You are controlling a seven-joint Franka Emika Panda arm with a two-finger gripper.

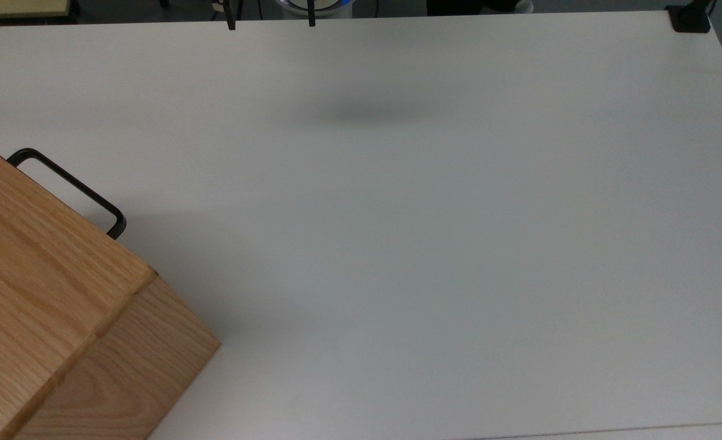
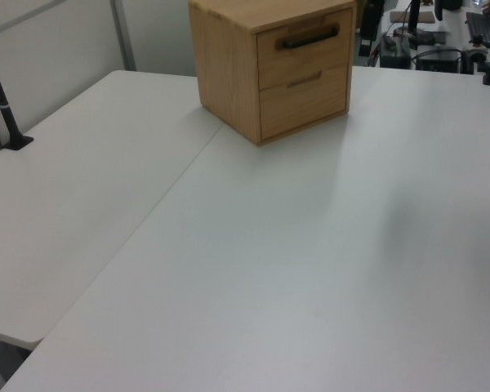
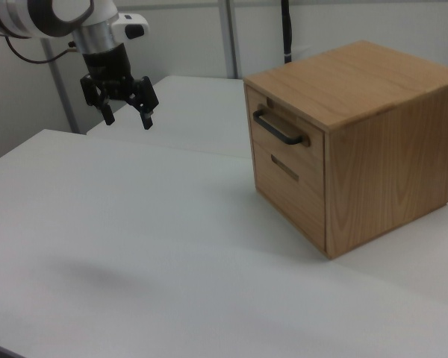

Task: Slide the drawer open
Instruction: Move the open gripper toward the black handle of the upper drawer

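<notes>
Right view gave us the clearest reading: the drawer (image 3: 281,136) sat flush in the wooden cabinet (image 3: 381,149), its front level with the panel below it, so nothing of the task had been done. We judged that the whole job remained: reaching the black handle (image 3: 278,127), closing on it and sliding the drawer out.

Our claw (image 3: 125,113) hung in the air above the white table (image 3: 134,246), well apart from the cabinet, which stood off to the claw's right in the right view. Its fingers (image 3: 145,115) were spread wide, holding nothing and touching nothing.

From the top view we saw the two fingertips (image 1: 231,23) poking in at the upper edge, with the handle (image 1: 70,181) far below and to the left of them, the bar jutting from the cabinet's front face.
</notes>
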